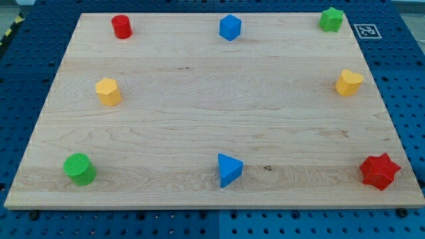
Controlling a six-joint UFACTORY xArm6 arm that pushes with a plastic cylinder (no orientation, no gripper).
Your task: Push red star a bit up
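Observation:
The red star (380,170) lies flat on the wooden board (212,113) at the view's bottom right corner, close to the board's right and bottom edges. My tip and the rod do not show anywhere in the camera view, so I cannot place the tip relative to the blocks.
A red cylinder (121,26) sits top left, a blue cube (230,27) top middle, a green star (331,19) top right. A yellow hexagon block (108,91) sits left, a yellow heart (348,82) right. A green cylinder (80,168) sits bottom left, a blue triangle (229,169) bottom middle.

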